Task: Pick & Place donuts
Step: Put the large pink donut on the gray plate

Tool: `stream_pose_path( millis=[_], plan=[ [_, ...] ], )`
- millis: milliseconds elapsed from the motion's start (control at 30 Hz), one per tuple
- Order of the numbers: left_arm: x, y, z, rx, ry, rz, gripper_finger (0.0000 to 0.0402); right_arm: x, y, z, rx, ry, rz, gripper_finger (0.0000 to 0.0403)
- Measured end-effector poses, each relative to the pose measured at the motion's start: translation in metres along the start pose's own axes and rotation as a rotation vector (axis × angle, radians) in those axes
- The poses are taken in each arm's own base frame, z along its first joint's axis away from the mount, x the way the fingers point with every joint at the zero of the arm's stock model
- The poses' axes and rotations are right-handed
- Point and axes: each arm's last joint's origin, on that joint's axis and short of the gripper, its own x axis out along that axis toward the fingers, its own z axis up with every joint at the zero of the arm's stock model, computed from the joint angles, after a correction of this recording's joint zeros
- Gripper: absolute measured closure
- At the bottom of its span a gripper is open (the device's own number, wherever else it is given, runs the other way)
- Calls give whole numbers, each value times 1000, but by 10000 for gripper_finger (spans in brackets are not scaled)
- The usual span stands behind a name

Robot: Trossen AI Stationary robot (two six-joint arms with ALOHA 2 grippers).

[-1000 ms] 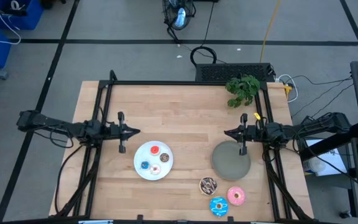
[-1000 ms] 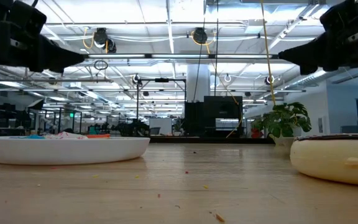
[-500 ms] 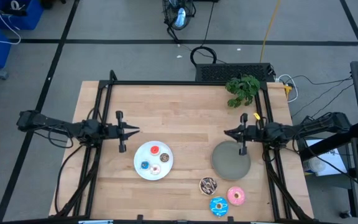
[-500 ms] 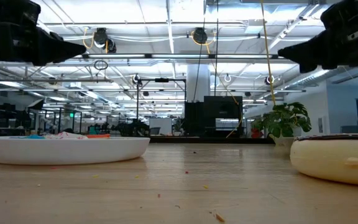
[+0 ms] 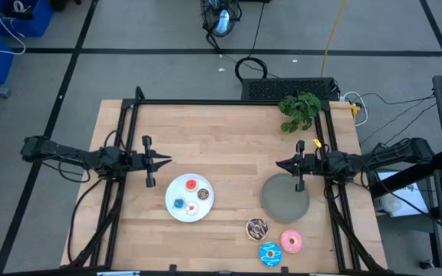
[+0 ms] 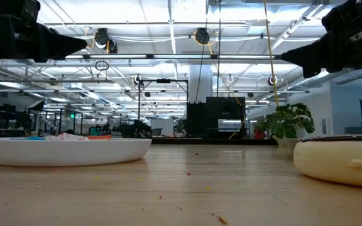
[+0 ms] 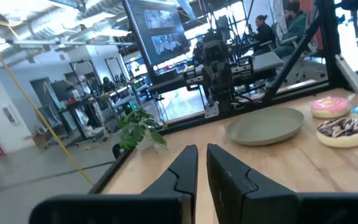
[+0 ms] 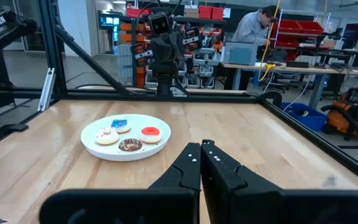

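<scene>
Looking down on your pale wooden table [image 5: 229, 138], you see both dark arms held out level above it, facing each other from opposite edges. Your left gripper [image 5: 165, 160] hovers above bare wood just beyond the white round plate [image 5: 176, 192], holding nothing; its two dark fingers [image 7: 185, 167] stand nearly together with only a narrow slit between them. Your right gripper [image 5: 280, 163] hovers just beside the far rim of the grey round plate [image 5: 285, 197], also holding nothing, and its fingers [image 8: 191, 163] are pressed fully together. On the white plate lie four tiny toy donuts, close to one another: a red-iced one [image 5: 192, 184], a brown one [image 5: 203, 193], a blue one [image 5: 179, 204] and a white one [image 5: 192, 208]. The grey plate carries nothing. Three larger toy donuts lie on the bare wood near the table's front edge, on the right arm's side: a chocolate-sprinkled one [image 5: 257, 228] just in front of the grey plate, a pink-iced one [image 5: 291, 241] beside it, and a blue-iced one [image 5: 269, 254] nearest the edge. A small green leafy plant [image 5: 300, 110] stands at the far right corner. From the right wrist camera, a person [image 8: 253, 28] shows at a workbench in the room beyond the table, well apart from both arms.
</scene>
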Motion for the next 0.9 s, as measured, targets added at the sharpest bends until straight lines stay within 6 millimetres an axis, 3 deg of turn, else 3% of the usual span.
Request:
stream_pose_path(
  millis=[267,900],
  plan=[
    [0,0,0,-114,2,-1,352,0,1,0,24,1,52,403],
    [0,0,0,-116,3,-1,364,0,1,0,-9,-7,51,403]
  ],
)
